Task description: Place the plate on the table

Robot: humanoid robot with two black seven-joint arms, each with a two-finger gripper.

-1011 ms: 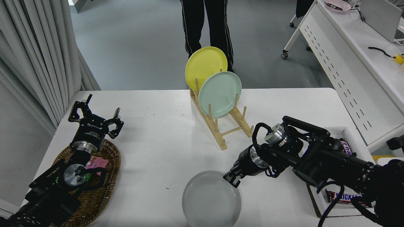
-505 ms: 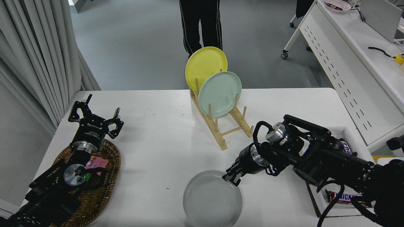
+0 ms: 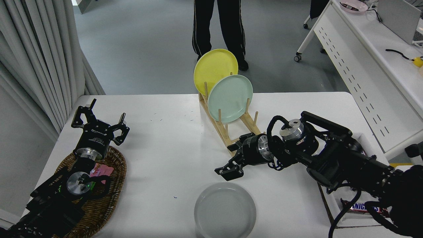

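Observation:
The pale grey plate [image 3: 225, 210] lies flat on the white table [image 3: 165, 142] near its front edge, with nothing touching it. My right gripper [image 3: 228, 160] is open and empty, raised above the table just beyond the plate's far rim, in front of the wooden rack. My left gripper [image 3: 99, 122] is parked at the left with its fingers open.
A wooden plate rack [image 3: 231, 132] holds a yellow plate [image 3: 213, 69] and a mint-green plate [image 3: 230, 97] upright. A wicker basket [image 3: 105, 195] lies under the left arm. A white tray [image 3: 355, 198] with candy bars is at the right. A person's legs [image 3: 219, 26] are beyond the table.
My right gripper let go of the grey plate's rim, opened and rose up and to the left toward the rack. The plate now rests flat. The person shifted their stance.

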